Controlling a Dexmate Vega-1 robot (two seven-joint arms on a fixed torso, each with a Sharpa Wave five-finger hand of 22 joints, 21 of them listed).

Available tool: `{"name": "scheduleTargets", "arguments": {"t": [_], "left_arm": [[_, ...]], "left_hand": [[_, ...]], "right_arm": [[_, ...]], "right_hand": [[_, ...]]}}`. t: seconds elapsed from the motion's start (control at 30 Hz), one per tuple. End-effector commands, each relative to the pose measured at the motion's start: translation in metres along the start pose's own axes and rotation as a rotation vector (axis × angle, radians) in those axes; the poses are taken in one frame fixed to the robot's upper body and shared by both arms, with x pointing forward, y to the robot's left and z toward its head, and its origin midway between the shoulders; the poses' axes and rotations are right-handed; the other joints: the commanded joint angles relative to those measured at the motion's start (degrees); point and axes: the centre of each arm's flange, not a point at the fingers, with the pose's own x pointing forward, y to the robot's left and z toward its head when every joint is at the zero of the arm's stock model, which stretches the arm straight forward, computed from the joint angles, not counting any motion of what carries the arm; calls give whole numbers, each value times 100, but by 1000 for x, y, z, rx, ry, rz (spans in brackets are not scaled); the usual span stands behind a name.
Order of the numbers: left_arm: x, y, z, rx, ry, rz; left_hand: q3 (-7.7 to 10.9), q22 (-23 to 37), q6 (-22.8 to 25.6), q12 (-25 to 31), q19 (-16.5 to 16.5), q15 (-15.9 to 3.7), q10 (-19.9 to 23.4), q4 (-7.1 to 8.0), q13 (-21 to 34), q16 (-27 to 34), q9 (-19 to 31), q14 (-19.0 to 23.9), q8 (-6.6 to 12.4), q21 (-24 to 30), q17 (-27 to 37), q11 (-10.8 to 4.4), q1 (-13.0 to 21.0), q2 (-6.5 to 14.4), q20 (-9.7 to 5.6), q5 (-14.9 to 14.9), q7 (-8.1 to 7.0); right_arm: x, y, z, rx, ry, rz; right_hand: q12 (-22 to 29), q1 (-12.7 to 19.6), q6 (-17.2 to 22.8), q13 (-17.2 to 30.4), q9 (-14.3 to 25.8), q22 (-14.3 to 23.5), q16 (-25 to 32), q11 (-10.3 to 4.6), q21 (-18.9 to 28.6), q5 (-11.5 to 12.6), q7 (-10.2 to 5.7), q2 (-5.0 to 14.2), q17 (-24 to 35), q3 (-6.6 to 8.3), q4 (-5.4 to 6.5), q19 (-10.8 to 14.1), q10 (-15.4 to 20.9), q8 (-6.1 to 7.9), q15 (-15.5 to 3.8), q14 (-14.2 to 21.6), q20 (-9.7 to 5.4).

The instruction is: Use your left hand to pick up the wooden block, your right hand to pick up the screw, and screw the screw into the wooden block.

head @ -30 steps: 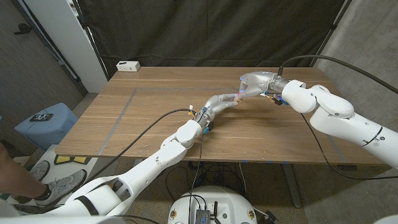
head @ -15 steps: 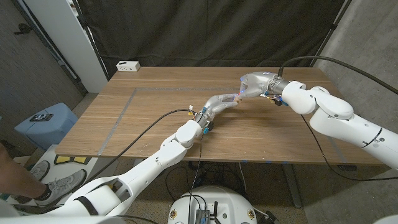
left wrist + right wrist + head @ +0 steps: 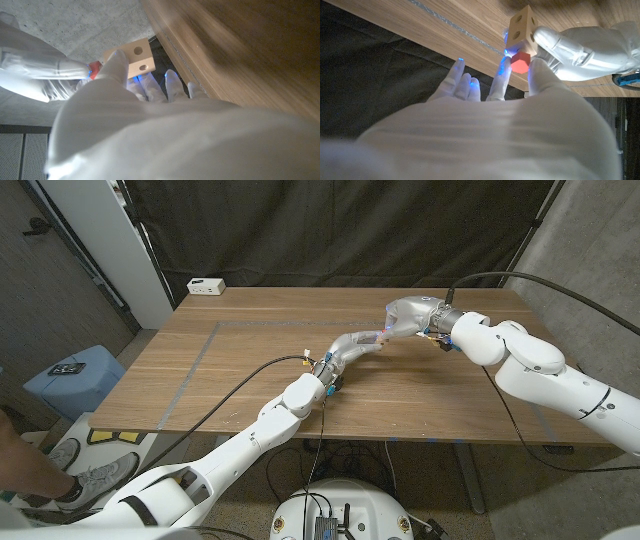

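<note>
Over the table's middle, the left hand (image 3: 125,100) grips the block (image 3: 522,27) up off the table (image 3: 240,360), while the right hand (image 3: 510,85) pinches the red screw (image 3: 520,63), its head right against the block's side.

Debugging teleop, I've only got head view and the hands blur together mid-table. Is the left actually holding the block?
Observer: Yes. Left wrist view shows the left hand gripping the block, lifted off the table.
Operator: Screw in the right?
Observer: Right wrist view: the right hand pinches a red hex-headed screw, its head against the block.
Operator: Free holes?
Observer: Two open holes, one on each of two block faces, in the left wrist view.
</note>
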Motion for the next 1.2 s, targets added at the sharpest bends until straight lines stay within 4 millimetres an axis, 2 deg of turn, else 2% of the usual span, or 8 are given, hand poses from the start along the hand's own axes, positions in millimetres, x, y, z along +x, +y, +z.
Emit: {"name": "scheduleTargets", "arguments": {"t": [0.03,0.53,1.2], "left_arm": [[1,-1,1,0,-2,-2],[3,0,-1,-3,2,-3],[6,0,-3,-6,7,-2]], "left_hand": [[51,16,50,26,1,-385,42,-7,12,-1,6,13,32,51,16,-15,6,50,56,39,-10],[57,16,54,24,7,-387,34,-13,12,2,6,13,33,54,16,-13,16,54,57,41,6],[62,16,54,28,9,-389,41,-6,13,6,6,14,33,54,18,-13,11,64,50,42,6]], "right_arm": [[2,0,1,-8,10,-12],[5,3,-2,-33,28,-27],[9,5,-4,-22,43,-33]], "right_hand": [[34,-67,131,35,57,0,59,-3,32,-16,-3,-25,25,-3,39,113,99,107,-1,73,34],[61,-348,422,30,197,4,82,-64,23,-39,6,-68,45,-161,139,195,235,361,-63,174,34],[86,-596,626,-1,340,6,106,-108,13,-37,35,-41,63,-283,213,266,405,579,-73,283,37]]}}
